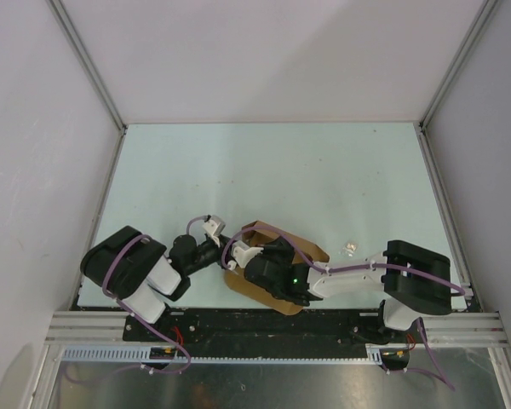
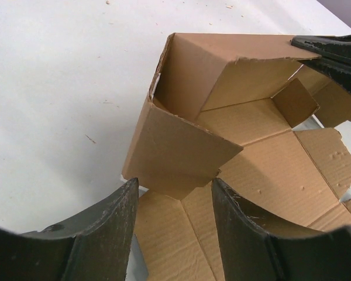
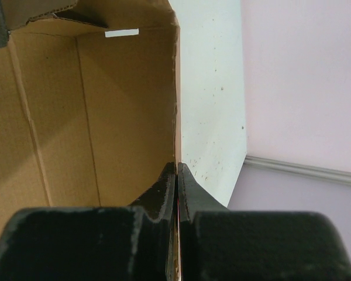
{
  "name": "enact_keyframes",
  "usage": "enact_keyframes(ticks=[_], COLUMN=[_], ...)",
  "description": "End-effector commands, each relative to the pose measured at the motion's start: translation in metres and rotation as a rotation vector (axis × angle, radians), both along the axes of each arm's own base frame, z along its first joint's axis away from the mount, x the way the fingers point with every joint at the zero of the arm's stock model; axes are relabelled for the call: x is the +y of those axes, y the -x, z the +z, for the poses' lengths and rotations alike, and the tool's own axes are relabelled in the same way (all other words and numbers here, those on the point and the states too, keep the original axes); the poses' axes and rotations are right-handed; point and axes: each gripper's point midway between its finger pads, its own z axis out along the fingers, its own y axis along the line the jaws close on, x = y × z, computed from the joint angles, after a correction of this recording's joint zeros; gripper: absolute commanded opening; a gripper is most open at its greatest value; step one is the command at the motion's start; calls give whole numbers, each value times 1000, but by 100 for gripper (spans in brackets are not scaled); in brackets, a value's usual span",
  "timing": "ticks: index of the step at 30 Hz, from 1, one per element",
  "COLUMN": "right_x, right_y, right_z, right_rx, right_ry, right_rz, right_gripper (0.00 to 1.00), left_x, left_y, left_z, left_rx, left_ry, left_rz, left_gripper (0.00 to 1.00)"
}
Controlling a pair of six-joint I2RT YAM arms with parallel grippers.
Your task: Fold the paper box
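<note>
Table (image 1: 281, 170): wide bare surface beyond the work and to both sides. The near edge is tight, and the arm bases crowd it. Box (image 2: 240, 134): half-formed, some walls raised and other flaps flat, lying at the near edge between the arms, so we judge any pull toward the bases could drag it onto the rail. Right gripper (image 3: 176, 170): pinched shut on the top edge of one upright wall. The card is thin, so a twist or hard tug may tear or crease it there, or the wall may slip free and spring back. Left gripper (image 2: 174, 193): jaws part-shut, holding a folded flap's corner. Closing further could crush that corner. Scrap (image 1: 348, 248): near the box's right, apart from it.
</note>
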Motion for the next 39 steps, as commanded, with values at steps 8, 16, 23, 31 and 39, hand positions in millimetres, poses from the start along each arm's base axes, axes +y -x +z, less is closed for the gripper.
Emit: enact_keyframes(ticks=[8,16,23,31,39], right_x=[7,8,9,13,14], right_y=[0,2,3,7,8], right_z=[3,1,1,-1,-2], right_rx=[-6,0,8,22,29], right_ry=[-51,-60,-80,-99,-105], right_rz=[2,4,1,10,12], right_gripper=[1,2,2,2,2], left_x=[-9,-16,-19,-24,-20], left_y=[-17,-24,-33,-42,-27], left_z=[79,89,85,84,95], left_rx=[-330,-367,-352,-359,-375], left_ry=[158,174,171,170,192], left_rz=[-2,-47,-65,-73,-93], left_gripper=[58,57,57,57,57])
